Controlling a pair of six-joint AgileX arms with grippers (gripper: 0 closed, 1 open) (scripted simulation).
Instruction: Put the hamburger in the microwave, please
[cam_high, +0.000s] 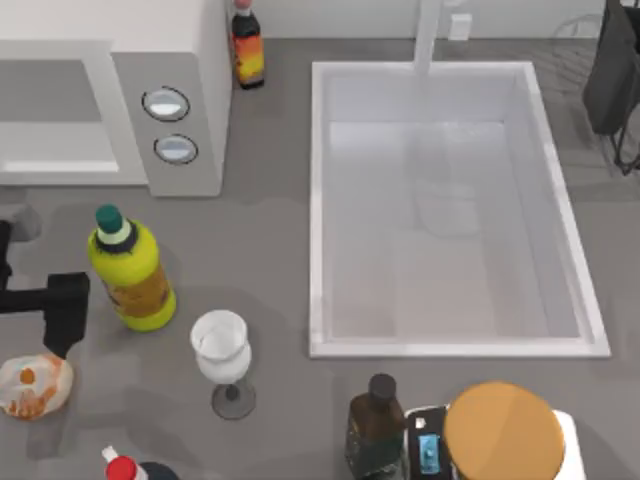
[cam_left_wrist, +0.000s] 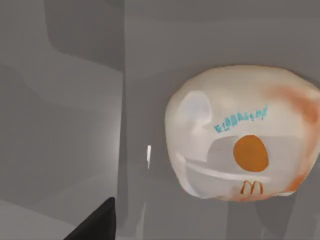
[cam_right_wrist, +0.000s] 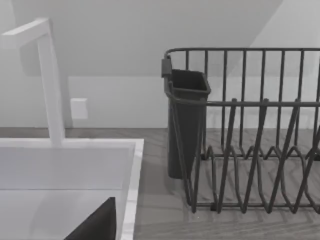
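**Left gripper above the hamburger**

The hamburger (cam_high: 34, 385) lies at the table's near left edge, well apart from the microwave (cam_high: 110, 100) (far left). The left gripper (cam_high: 62, 315) hangs just beside it; its opening cannot be told.

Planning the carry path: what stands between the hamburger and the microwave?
In the top view, bare grey counter separates the hamburger from the microwave, apart from the left gripper itself; the yellow bottle stands just beside that line.

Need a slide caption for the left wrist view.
Wrapped hamburger on the grey table, seen from the left arm's wrist camera.
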